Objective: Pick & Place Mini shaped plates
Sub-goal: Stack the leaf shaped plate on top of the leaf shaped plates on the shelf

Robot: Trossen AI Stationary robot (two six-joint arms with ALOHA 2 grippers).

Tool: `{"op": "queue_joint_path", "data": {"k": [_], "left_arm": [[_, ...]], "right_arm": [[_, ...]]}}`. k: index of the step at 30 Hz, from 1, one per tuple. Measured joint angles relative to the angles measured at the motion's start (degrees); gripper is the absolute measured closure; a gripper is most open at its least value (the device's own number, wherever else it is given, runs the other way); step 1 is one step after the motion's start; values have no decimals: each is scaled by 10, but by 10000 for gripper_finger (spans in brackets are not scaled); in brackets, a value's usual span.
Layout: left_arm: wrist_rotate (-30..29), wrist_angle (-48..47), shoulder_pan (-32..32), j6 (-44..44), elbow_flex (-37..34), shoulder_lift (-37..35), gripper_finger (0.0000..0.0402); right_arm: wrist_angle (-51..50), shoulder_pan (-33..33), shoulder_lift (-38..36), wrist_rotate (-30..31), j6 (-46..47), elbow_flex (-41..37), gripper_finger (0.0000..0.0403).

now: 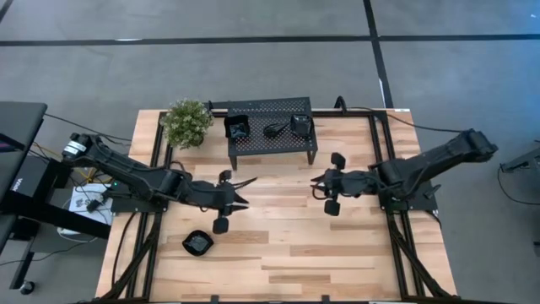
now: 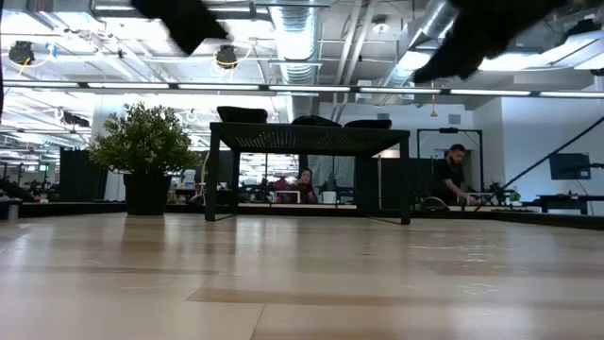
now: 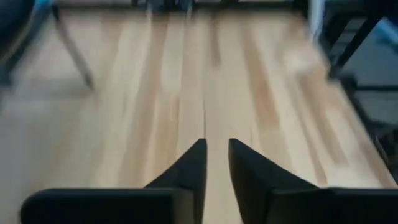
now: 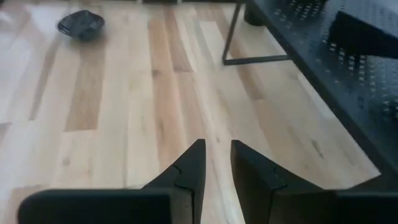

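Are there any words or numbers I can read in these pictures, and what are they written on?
No readable text anywhere.
Black box beside the table's left edge: a white mark, too small to read.
Nothing written shows on the mini shaped plates, the black stand or the plant.

Wooden table w/ pale planks lies under both grippers. Black perforated metal stand sits at the far edge, just beyond the gap betw. the two grippers. Potted plant, bushy green, dark pot, stands beside the stand, beyond the left gripper. In the low view, bkgd office: two people at desks past the stand's legs, ceiling ducts overhead.
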Motion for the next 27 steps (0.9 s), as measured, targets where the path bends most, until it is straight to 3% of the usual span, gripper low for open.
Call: {"op": "queue_joint_path", "data": {"k": [3, 6, 10, 16, 27], "left_arm": [[25, -121, -2, -116, 0, -10, 309], [73, -257, -14, -216, 0, -11, 291], [80, -363, -47, -282, -7, -2, 284], [155, -314, -85, -361, -89, -2, 284], [181, -263, -107, -387, -180, -2, 283]], "right_arm": [[83, 6, -2, -4, -23, -65, 333], [91, -3, 4, -6, -31, -67, 333], [103, -13, 5, -6, -49, -68, 333], [134, -26, 5, -6, -59, -67, 333], [158, -29, 5, -6, -61, -67, 333]]}}
